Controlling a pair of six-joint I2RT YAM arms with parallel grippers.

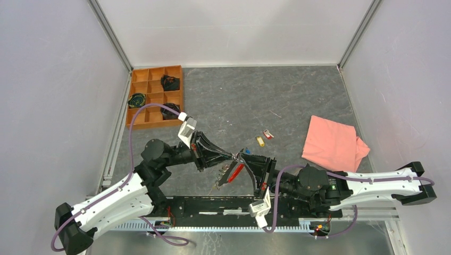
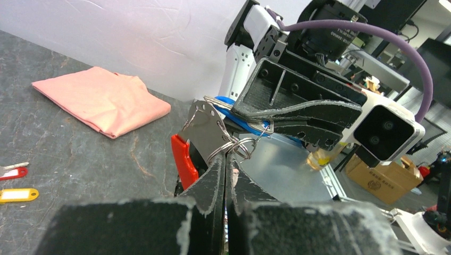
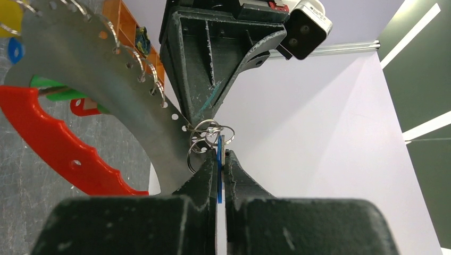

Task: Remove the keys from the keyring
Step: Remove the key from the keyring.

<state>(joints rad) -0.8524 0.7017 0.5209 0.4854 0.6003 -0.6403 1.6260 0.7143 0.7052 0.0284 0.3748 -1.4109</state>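
The keyring (image 2: 237,144), thin metal rings on a grey metal plate (image 3: 106,69) backed by a red strap (image 1: 236,172), hangs above the table between both arms. My left gripper (image 2: 226,155) is shut on one of the rings. My right gripper (image 3: 220,152) is shut on a blue key (image 3: 218,159) whose flat head stands edge-on between the jaws. The two gripper tips almost touch (image 1: 239,156). Green (image 3: 50,85) and yellow (image 3: 9,16) key heads still hang on the plate. A yellow key (image 1: 260,141) and a red key (image 1: 268,135) lie loose on the table.
A folded pink cloth (image 1: 332,142) lies at the right of the table. An orange compartment tray (image 1: 155,95) with dark bundles stands at the back left. The arms' base rail (image 1: 228,210) runs along the near edge.
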